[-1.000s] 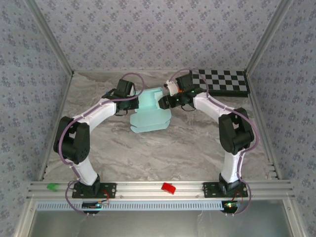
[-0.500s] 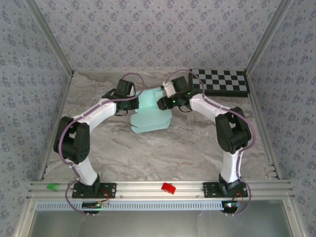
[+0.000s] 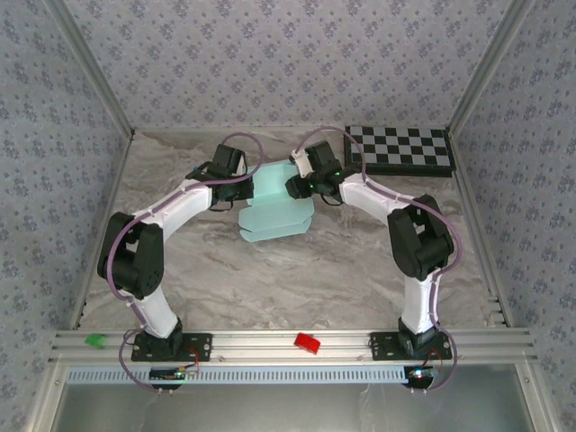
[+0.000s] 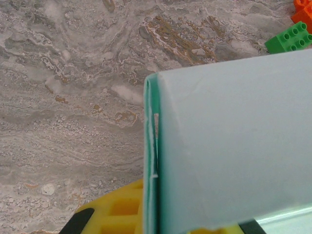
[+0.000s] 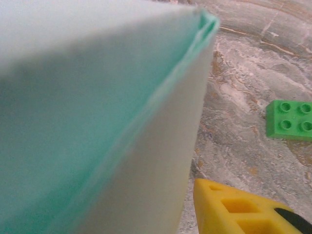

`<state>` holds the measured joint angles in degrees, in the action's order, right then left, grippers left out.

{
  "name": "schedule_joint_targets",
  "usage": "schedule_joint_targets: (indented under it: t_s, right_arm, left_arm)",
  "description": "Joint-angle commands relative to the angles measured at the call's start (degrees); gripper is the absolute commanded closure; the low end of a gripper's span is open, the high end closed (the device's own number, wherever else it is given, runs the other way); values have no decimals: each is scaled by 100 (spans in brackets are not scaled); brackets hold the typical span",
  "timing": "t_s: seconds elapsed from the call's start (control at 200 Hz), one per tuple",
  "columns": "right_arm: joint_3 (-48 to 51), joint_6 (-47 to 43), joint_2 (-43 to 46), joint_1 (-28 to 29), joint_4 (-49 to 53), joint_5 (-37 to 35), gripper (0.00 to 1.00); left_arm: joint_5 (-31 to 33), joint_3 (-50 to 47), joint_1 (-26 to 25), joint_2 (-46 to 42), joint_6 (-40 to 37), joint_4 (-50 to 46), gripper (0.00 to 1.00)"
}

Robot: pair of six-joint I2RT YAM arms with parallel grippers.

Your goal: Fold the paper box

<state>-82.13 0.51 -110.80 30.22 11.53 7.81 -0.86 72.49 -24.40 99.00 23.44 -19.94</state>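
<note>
The left gripper point(image 3: 243, 184) was closed tight on the paper box point(image 3: 275, 216), pinching an upright panel on the box's left side. In the left wrist view both yellow fingers point(image 4: 113, 217) showed, beside and under that pale aqua panel. The right gripper point(image 3: 298, 186) stood against the box's right side. How wide its jaws stood could not be told, but they were not holding the box; its yellow finger point(image 5: 235, 208) lay just beside the box's folded edge. The box sat on the marbled table point(image 3: 342, 270), with flat flaps on its near side. A green brick point(image 4: 288, 38) and an orange brick point(image 4: 303, 13) lay near the box. A checkerboard point(image 3: 405, 149) lay to the box's right, farther back.
</note>
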Motion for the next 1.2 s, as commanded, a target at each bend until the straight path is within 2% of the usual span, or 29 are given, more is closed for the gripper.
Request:
schedule_joint_targets:
  t_s: [0.0,0.305,0.505,0.625,1.06,1.199]
  right_arm:
    - [-76,-61,-65,42,-71,-698,60]
    - [-42,1,-67,212,-40,-1994,65]
    - [-101,-25,-141,320,65,-2456,65]
    - [-145,-43,-200,412,132,-2750,69]
    - [-276,-25,-354,485,408,-2846,86]
    - [-336,-12,-414,484,516,-2915,88]
  left_arm:
    - [-177,235,-29,-135,11,-152,100]
    - [-178,293,-29,-83,21,-202,100]
    - [-182,336,-29,-22,27,-238,100]
    - [-184,378,-29,20,20,-255,100]
    - [-107,399,-23,100,55,-299,100]
    - [-107,395,-29,111,64,-299,100]
